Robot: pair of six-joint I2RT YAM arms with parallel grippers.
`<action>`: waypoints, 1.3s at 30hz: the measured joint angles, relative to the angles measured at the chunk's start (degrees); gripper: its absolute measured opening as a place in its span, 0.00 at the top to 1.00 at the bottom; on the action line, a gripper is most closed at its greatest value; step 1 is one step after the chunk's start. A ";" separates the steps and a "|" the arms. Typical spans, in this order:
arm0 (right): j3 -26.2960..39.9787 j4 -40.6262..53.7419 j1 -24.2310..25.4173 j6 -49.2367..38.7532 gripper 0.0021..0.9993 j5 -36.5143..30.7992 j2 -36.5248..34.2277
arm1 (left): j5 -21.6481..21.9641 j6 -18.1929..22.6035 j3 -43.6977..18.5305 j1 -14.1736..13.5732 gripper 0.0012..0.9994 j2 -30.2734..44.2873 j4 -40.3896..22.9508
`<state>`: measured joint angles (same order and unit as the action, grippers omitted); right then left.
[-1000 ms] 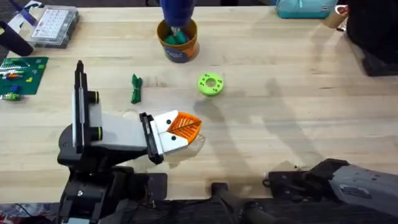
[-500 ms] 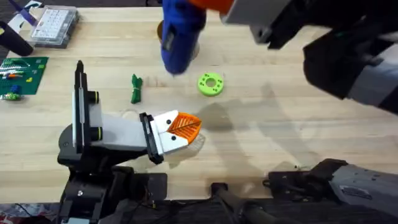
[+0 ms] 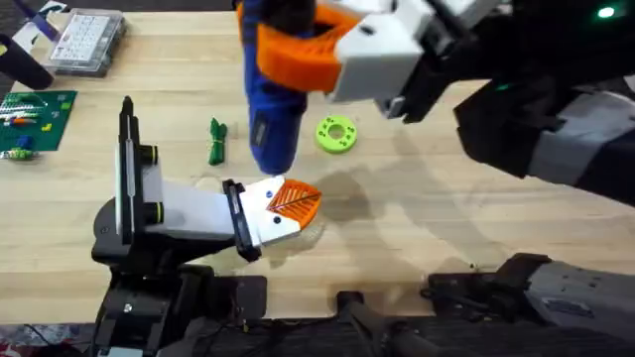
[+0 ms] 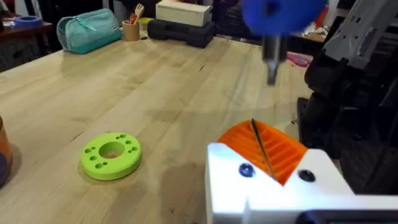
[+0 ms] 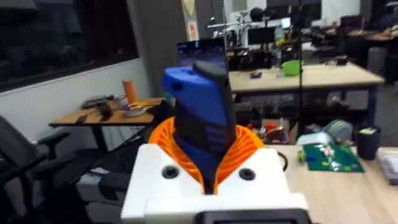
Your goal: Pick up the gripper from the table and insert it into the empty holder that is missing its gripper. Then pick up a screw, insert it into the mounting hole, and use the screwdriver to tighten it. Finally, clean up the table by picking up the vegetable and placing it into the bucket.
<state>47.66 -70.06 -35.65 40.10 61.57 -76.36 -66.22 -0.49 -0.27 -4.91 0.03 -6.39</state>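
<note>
My right gripper [image 3: 298, 50] hangs high under the overhead camera, shut on the blue screwdriver [image 3: 270, 114]. Its orange pads clamp the screwdriver's body [image 5: 202, 118]. The screwdriver points down, and its metal tip [image 4: 272, 62] hovers just above and beyond my left gripper [image 3: 290, 201]. That gripper rests low over the table [image 3: 446, 218] with its orange pads [image 4: 280, 152] pressed together. The dark green vegetable [image 3: 216, 141] lies on the wood behind it. The right arm hides the bucket from overhead; an orange-brown sliver of the bucket [image 4: 3, 146] shows in the left wrist view. The gripper finger sits in its holder on the left arm, with its screw in the hole.
A lime green disc [image 3: 335, 134] with a hole lies right of the vegetable and also shows as the disc [image 4: 112, 154] ahead of the left wrist. A clear parts box [image 3: 87, 40] and a green board [image 3: 35, 114] sit at the far left. A teal pouch [image 4: 90, 30] lies at the table's far edge.
The right arm has swung in from the back right with the screwdriver, lifting it away from the bucket toward the left gripper. The left arm has not moved.
</note>
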 joint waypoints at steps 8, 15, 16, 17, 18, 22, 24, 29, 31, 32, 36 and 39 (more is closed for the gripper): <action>-0.04 0.40 -2.61 -1.23 0.95 2.11 -2.25 | 0.00 0.00 0.00 0.00 0.98 0.00 0.00; -0.04 1.66 -2.96 -4.26 0.95 4.30 -2.22 | 0.00 0.00 0.00 0.00 0.98 0.00 0.00; -0.04 2.37 -2.96 -5.02 0.95 4.35 -2.24 | 0.00 0.00 0.00 0.00 0.98 0.00 0.00; -0.04 3.14 -2.96 -5.76 0.95 4.37 -2.25 | 0.00 0.00 0.00 0.00 0.98 0.00 0.00; -0.04 3.84 -2.96 -6.36 0.95 4.41 -2.25 | 0.00 0.00 0.00 0.00 0.98 0.00 0.00; -0.04 4.52 -3.07 -8.39 0.95 4.54 -2.24 | 0.00 0.00 0.00 0.00 0.98 0.00 0.00; -0.04 4.92 -3.50 -9.56 0.95 4.52 -2.23 | 0.00 0.00 0.00 0.00 0.98 0.00 0.00; -0.04 5.60 -5.02 -11.74 0.95 4.53 -2.25 | 0.00 0.00 0.00 0.00 0.98 0.00 0.00; -0.04 5.63 -5.21 -12.20 0.95 4.53 -2.25 | 0.00 0.00 0.00 0.00 0.98 0.00 0.00; -0.04 5.62 -5.21 -12.40 0.95 4.53 -2.25 | 0.00 0.00 0.00 0.00 0.98 0.00 0.00; -0.04 5.65 -5.21 -13.47 0.95 4.53 -2.25 | 0.00 0.00 0.00 0.00 0.98 0.00 -0.01; -0.04 6.60 -5.21 -14.42 0.95 4.53 -2.25 | 0.00 0.00 0.00 0.00 0.98 0.00 0.00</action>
<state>47.62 -63.47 -40.86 25.67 66.11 -78.61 -66.22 -0.49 -0.27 -4.91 0.03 -6.39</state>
